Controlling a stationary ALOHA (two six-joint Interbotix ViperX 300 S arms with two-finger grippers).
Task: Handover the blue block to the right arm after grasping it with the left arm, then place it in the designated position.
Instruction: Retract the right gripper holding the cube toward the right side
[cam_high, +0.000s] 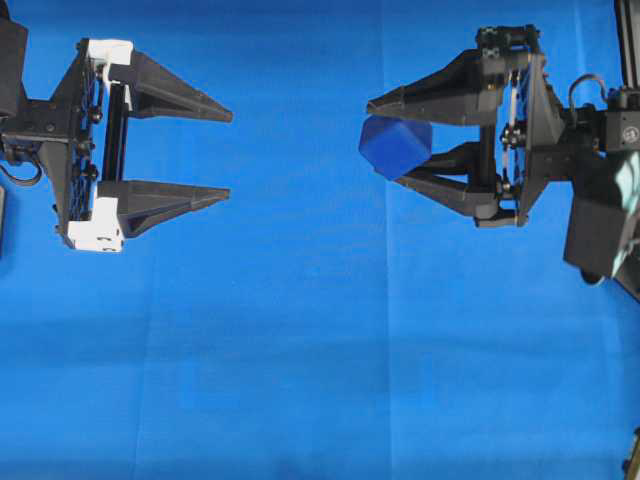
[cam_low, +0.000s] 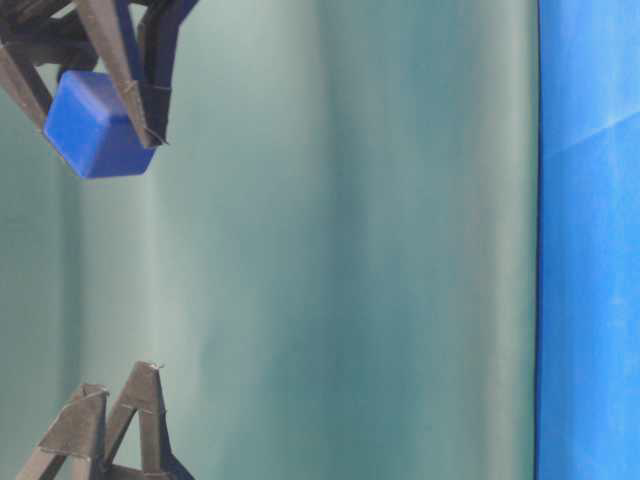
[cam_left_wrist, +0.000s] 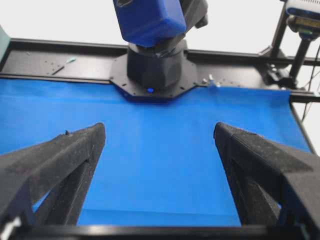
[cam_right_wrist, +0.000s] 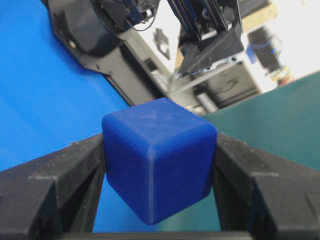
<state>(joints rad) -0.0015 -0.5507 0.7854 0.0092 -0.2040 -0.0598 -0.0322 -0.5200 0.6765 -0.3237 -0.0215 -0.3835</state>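
Gripping the blue block (cam_high: 395, 146) between its two black fingers, the right hand (cam_high: 388, 138) holds it tilted, above the blue cloth (cam_high: 320, 340) on the tabletop. A small round mark on the right arm's wrist (cam_high: 630, 131) may be a logo, too small to read. Well apart, the left hand (cam_high: 229, 154), with white pieces, is spread wide and empty.

Between the left hand (cam_high: 229, 154) and the right hand (cam_high: 385, 140) lies a bare stretch of blue cloth (cam_high: 300, 330) on the table, wide enough to pass through. The blue block (cam_high: 395, 146) fills the gap between the right hand's fingers; the left hand's fingers stand wide apart.
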